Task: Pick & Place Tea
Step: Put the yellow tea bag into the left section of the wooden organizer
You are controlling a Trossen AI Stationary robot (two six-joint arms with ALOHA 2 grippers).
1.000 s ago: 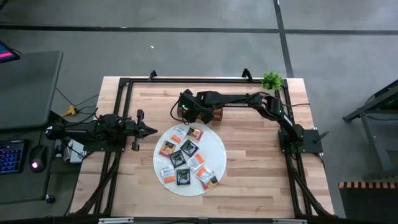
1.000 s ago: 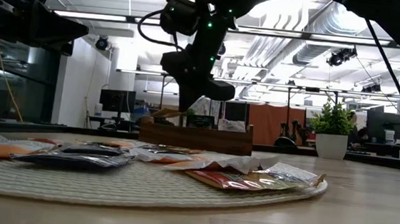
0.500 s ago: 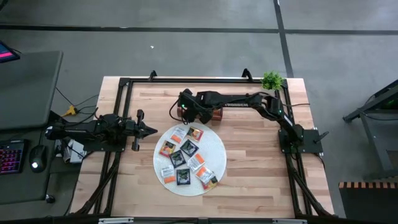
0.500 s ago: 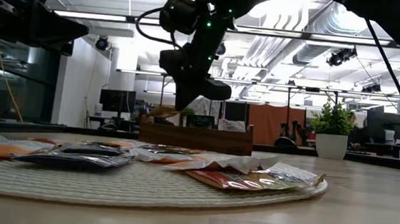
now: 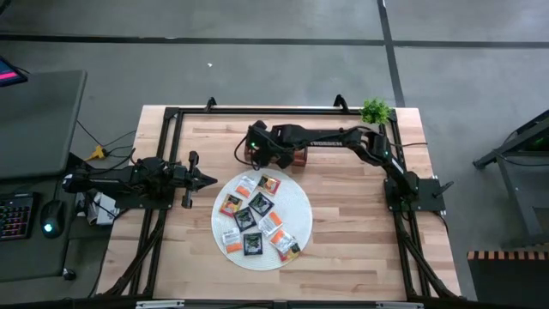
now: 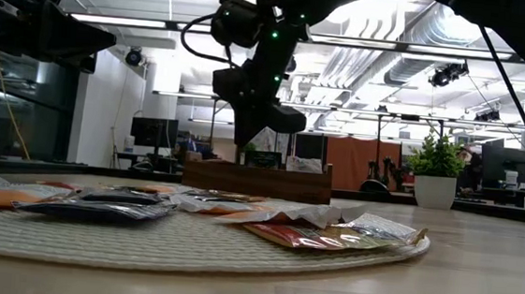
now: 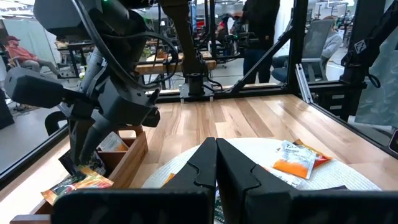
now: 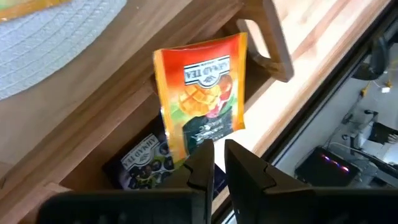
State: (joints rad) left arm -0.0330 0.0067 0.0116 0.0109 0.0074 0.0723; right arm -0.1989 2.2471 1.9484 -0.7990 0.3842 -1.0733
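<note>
Several tea sachets (image 5: 247,218), black, orange and white, lie flat on the round white mat (image 5: 302,206). Behind the mat stands the wooden tray (image 6: 258,179). My right gripper (image 8: 219,158) hangs over the tray's left end compartment, pointing steeply down, its fingers a little apart. Just beyond its fingertips an orange sachet (image 8: 202,87) lies in that compartment, partly on a dark sachet (image 8: 143,162). My left gripper (image 5: 206,179) waits shut at the table's left, pointing level toward the mat.
A potted plant (image 5: 375,110) stands at the far right corner. Black frame rails (image 5: 257,110) run along the table's far and side edges. Bare wood lies right of the mat. A person (image 7: 258,31) stands in the room beyond the table.
My right gripper has let go of the orange sachet. A second ago the sachet hung below its fingers above the tray's left end; now it has dropped into the compartment, out of the low view. The arm has stayed in place.
</note>
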